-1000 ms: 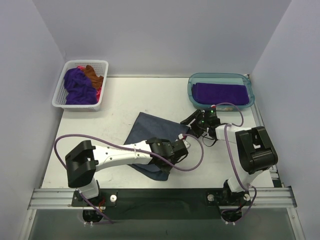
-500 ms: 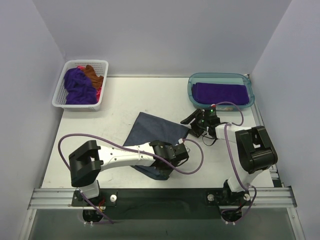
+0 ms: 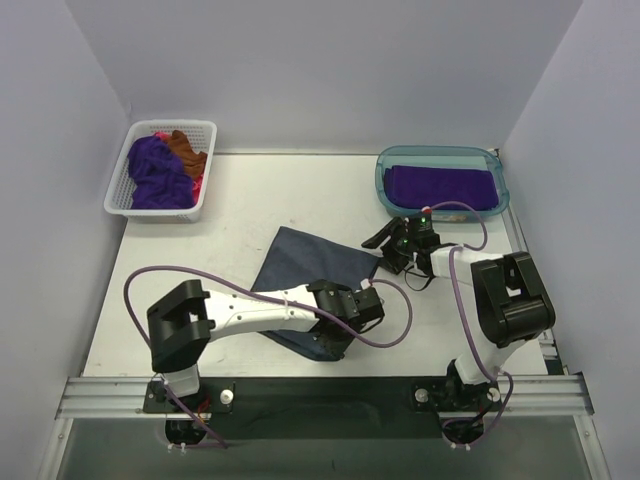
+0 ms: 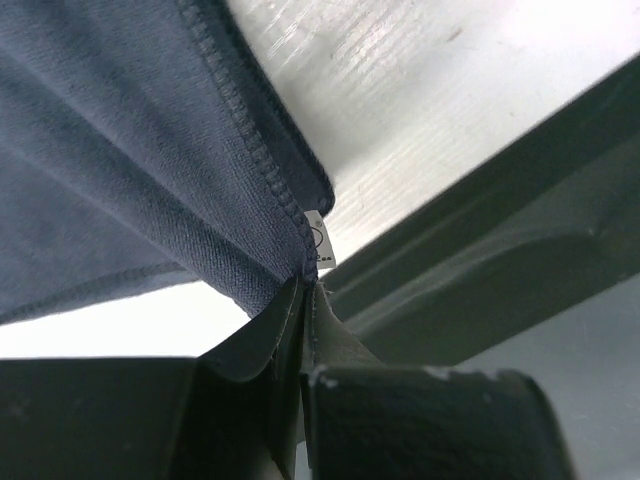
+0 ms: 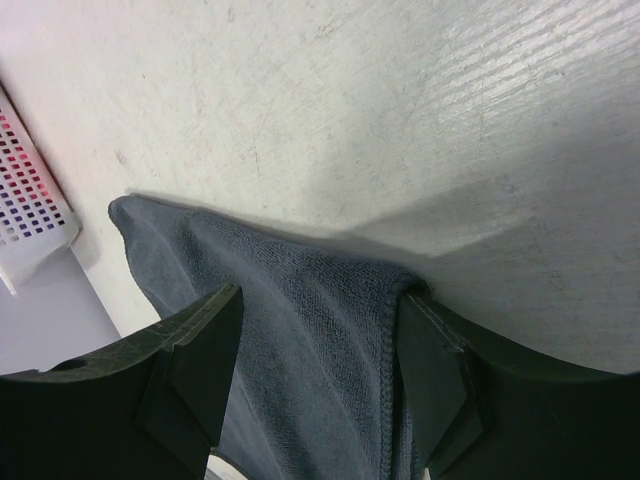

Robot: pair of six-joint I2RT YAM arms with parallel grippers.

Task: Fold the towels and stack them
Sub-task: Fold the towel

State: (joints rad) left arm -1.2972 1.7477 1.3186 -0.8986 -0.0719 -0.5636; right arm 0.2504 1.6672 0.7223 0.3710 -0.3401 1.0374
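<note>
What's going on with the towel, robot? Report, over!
Left jaws shut on a towel corner. Right jaws open, astride another corner. Rest of towel flat on table. Nothing in the way.

A towel point(image 3: 300, 262) lies flat. The left gripper point(image 3: 364, 306) is at its near-right edge, the right gripper point(image 3: 386, 244) at its right corner; basket point(image 3: 186, 124) far-left, tub point(image 3: 440, 150) far-right.

1 slate blue-grey towel point(image 3: 300, 262), 1 folded purple towel point(image 3: 441, 186), 1 bunched purple towel point(image 3: 155, 175), 1 rust-brown towel point(image 3: 185, 150), 1 pink towel point(image 3: 198, 183), 5 in all, 1 white lattice basket point(image 3: 150, 214), 1 teal tub point(image 3: 381, 180), 1 table point(image 3: 250, 190), 2 grippers, the left gripper point(image 4: 305, 288), the right gripper point(image 5: 320, 330)
</note>
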